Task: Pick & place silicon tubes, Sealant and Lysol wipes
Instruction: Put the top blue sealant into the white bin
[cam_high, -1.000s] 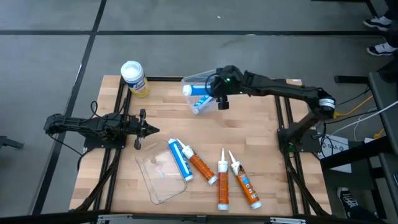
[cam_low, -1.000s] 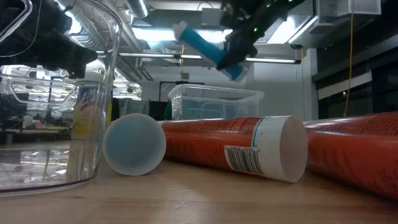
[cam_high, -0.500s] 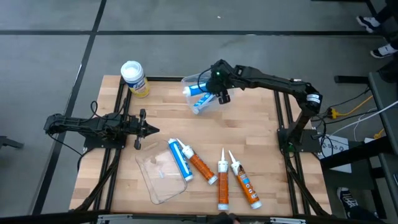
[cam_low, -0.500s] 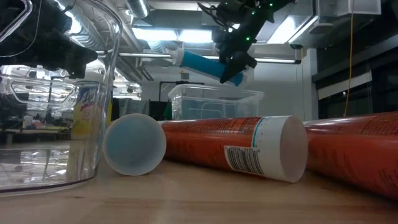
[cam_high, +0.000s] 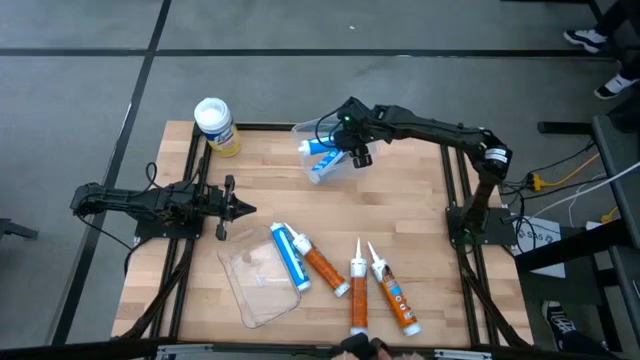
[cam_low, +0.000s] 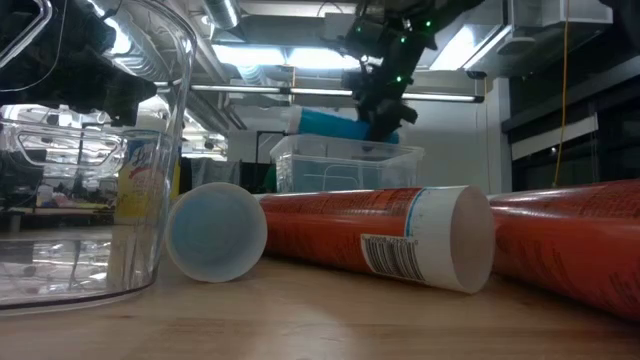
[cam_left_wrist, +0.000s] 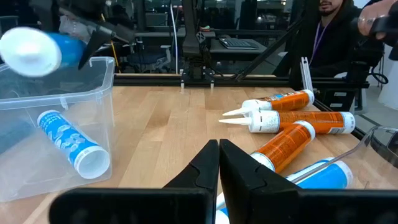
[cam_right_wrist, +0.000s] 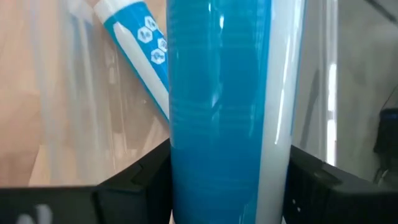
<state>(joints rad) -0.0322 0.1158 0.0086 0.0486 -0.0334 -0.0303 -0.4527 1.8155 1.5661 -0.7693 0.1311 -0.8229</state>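
Right gripper (cam_high: 352, 150) holds blue tube (cam_high: 322, 146) above clear bin (cam_high: 318, 130)

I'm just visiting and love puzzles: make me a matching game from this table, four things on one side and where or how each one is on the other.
Things:
1. Lysol wipes
2. blue tube
3. left gripper
4. clear lid

Places or states:
A. held over the clear bin in the right gripper
B. lying flat beside the tubes on the wooden table
C. upright at a far table corner
D. jaws shut, holding nothing

Pairs: 1-C, 2-A, 3-D, 4-B
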